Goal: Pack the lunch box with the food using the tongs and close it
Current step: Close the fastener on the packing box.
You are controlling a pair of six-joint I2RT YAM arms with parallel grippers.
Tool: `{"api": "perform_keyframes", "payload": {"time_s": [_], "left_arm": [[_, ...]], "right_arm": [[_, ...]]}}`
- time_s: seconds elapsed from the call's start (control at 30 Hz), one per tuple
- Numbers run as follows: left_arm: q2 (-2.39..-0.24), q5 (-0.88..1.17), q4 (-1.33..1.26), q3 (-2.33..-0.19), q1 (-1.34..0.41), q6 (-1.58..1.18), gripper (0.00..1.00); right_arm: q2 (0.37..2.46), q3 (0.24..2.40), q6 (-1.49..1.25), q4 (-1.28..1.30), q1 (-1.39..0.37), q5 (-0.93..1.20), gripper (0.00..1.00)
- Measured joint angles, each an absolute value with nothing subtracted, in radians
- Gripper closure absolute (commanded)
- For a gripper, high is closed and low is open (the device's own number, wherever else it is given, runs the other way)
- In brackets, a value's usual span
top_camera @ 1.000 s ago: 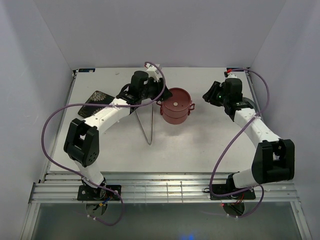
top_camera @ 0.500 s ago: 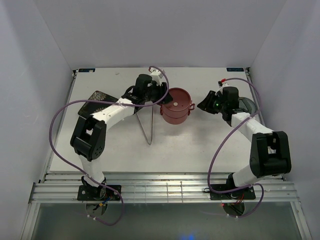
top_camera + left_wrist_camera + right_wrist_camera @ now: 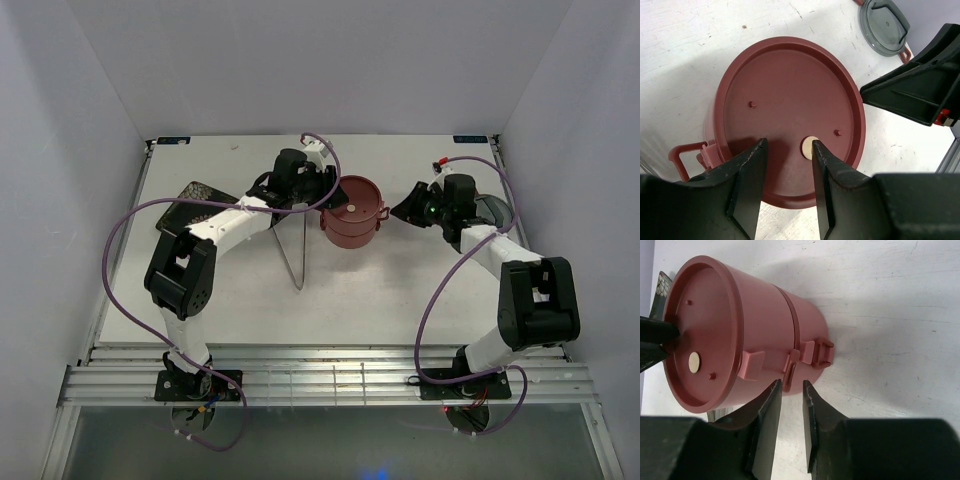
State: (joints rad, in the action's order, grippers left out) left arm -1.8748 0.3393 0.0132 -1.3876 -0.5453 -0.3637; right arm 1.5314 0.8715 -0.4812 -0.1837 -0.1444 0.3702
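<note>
The dusty-red lunch box (image 3: 352,212) stands stacked in the middle of the table with its flat lid (image 3: 790,112) on. My left gripper (image 3: 322,190) hangs over the lid's left edge, open, its fingers (image 3: 752,170) spread above the lid with nothing between them. My right gripper (image 3: 405,212) is just right of the box, open by a narrow gap. Its tips (image 3: 791,387) sit right before a side handle (image 3: 791,366) and hold nothing. The silver tongs (image 3: 290,245) lie on the table left of the box. The food is out of view.
A dark square patterned plate (image 3: 190,200) sits at the far left behind my left arm. A grey round lid (image 3: 883,24) lies on the table to the right, beyond my right gripper (image 3: 920,90).
My right gripper has moved left up to the lunch box's side and its jaws have narrowed. My left gripper has come down, over the lid's edge.
</note>
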Motion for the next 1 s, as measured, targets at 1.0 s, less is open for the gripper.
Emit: {"api": "perform_keyframes", "payload": {"time_s": [1.0], "left_arm": [[-1.845, 0.289, 0.022, -1.388, -0.55, -0.348, 0.48]], "right_arm": [[1.629, 0.99, -0.464, -0.151, -0.144, 0.378, 0.62]]}}
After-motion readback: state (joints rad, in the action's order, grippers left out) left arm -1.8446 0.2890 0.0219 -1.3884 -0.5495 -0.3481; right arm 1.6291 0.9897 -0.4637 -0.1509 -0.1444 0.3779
